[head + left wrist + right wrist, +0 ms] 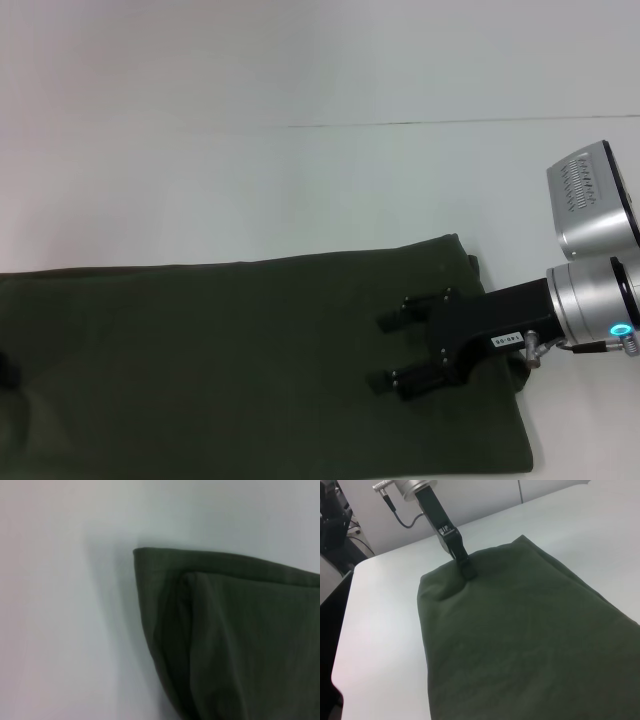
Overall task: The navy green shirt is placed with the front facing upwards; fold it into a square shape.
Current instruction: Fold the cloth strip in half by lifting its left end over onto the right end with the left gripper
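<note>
Navy green shirt (230, 370) lies on tabletop (300, 180), already folded to long band. Right tool (392, 352) spread, hovering over right end. Left tool (468, 572) pinching far end. Risk: uneven lift drags layers, skews fold.

A white table (300, 190) below a pale wall (300, 50).

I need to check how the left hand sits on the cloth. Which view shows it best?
The right wrist view: the left hand pinches the dark olive-green cotton shirt near its far end. The head view catches only a dark sliver of it at the picture's left edge. The left wrist view shows only a folded shirt corner on the white table.
</note>
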